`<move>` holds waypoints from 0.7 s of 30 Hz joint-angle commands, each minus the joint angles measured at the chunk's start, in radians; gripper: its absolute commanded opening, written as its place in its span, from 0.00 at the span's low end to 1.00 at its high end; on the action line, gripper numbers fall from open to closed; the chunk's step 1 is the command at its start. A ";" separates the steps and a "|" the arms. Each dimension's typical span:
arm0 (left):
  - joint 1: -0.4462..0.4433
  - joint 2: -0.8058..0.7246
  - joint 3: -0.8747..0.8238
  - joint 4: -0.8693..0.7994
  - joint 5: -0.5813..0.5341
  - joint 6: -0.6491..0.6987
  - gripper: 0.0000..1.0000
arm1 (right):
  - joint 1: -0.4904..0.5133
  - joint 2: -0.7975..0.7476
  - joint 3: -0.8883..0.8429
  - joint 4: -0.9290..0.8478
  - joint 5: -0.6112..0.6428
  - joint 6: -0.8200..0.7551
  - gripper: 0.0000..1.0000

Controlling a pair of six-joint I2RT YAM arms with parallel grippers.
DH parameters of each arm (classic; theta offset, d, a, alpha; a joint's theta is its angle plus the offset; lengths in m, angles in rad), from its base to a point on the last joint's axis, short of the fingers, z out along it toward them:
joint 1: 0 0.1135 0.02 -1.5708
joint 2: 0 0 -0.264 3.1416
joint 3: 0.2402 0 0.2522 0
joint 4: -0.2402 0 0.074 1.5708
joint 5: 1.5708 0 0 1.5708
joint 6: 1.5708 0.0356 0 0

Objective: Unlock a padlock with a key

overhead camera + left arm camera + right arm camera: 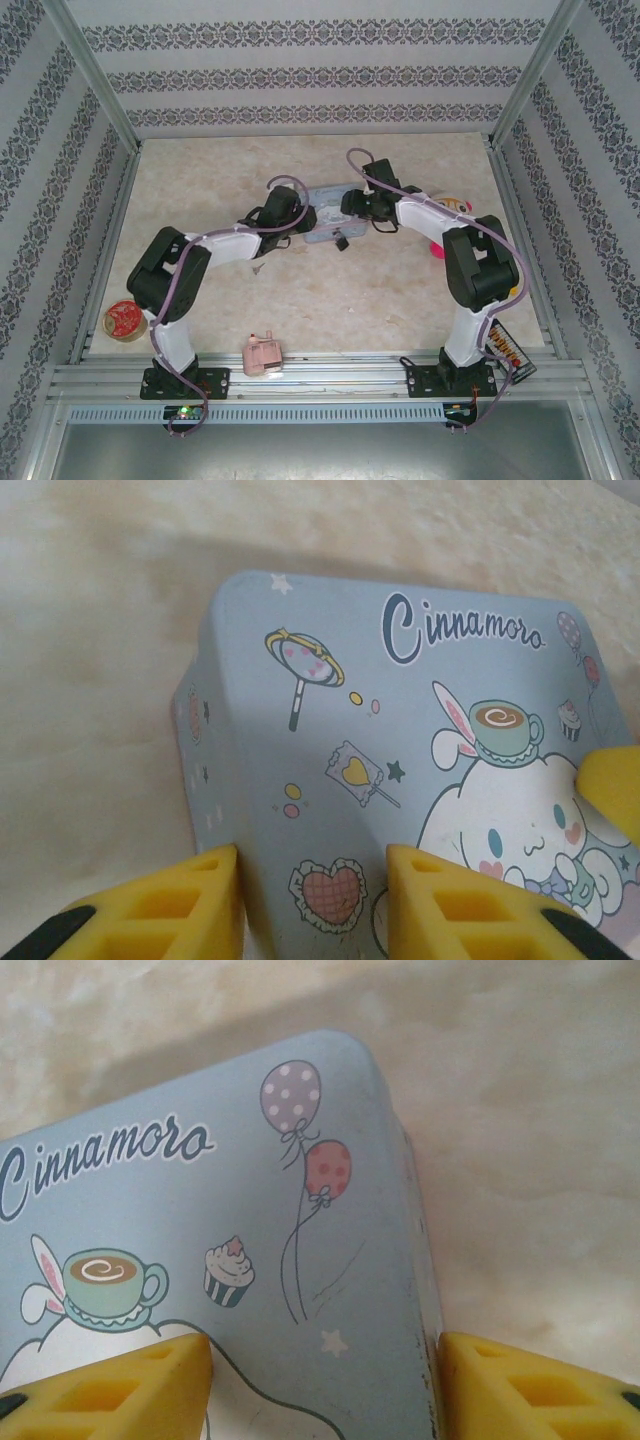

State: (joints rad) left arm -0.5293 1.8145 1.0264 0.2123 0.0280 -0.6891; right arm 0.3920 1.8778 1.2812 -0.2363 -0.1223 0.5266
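A blue cartoon tin (328,190) lies at mid-table with both grippers down on it. The tiny dark padlock (342,242) sits just in front of the tin. A thin grey key (258,268) lies on the table to its left. My left gripper (312,905) straddles the tin's left edge (215,780), one yellow finger (190,900) beside the side wall and the other (460,905) over the lid. My right gripper (325,1385) straddles the right edge (420,1260) in the same way. Both sets of jaws stand apart. The right gripper's fingertip (612,785) shows in the left wrist view.
A pink plastic toy (263,355) sits at the near edge between the arm bases. A round red tin (125,320) is at the near left, and a yellow-and-orange stick item (507,350) at the near right. Metal frame rails and patterned walls enclose the table.
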 commanded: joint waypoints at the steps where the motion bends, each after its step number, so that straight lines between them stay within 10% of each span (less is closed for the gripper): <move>1: -0.020 -0.087 -0.078 0.063 -0.055 -0.040 0.35 | 0.086 0.039 0.045 0.013 -0.144 0.038 0.59; 21: 0.067 -0.106 -0.120 0.086 -0.023 -0.081 0.41 | 0.176 0.157 0.191 -0.010 -0.127 0.076 0.65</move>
State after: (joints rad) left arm -0.4446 1.7012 0.8772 0.2493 -0.0803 -0.7647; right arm 0.5087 2.0098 1.4406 -0.2363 -0.1490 0.6029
